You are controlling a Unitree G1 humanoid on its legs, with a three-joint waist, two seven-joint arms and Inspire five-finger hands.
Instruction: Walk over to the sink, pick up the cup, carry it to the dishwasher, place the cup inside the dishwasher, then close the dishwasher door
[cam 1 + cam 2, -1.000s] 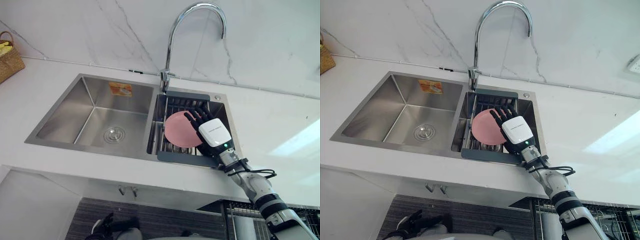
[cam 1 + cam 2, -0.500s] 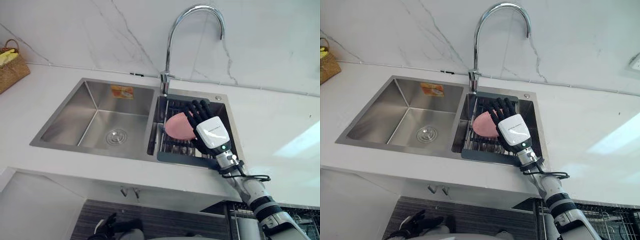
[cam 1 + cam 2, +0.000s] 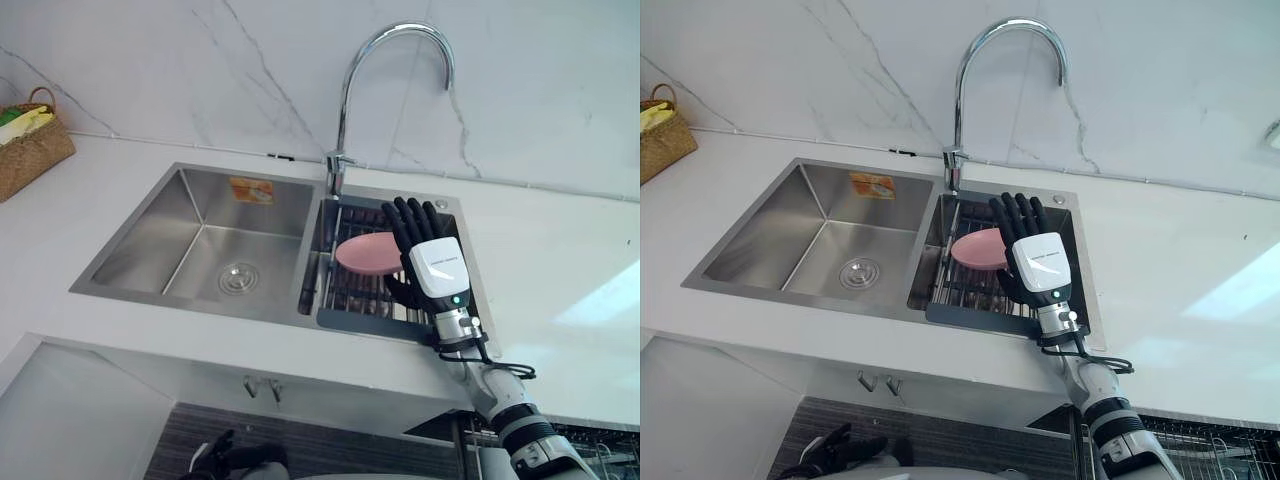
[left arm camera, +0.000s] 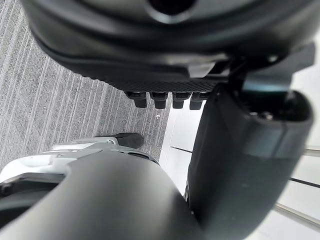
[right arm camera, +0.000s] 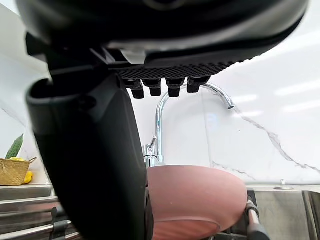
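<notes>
Hovering beside the pink cup [image 3: 362, 254], right hand [image 3: 436, 270] holds fingers [image 3: 406, 221] straight.

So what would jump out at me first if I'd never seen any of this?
Probably the robot's right hand, dark with a white back, held with straight fingers over the right basin of the steel sink. Close beside its palm, a pink cup sits on that basin's wire rack. A tall chrome tap arches above both.
</notes>
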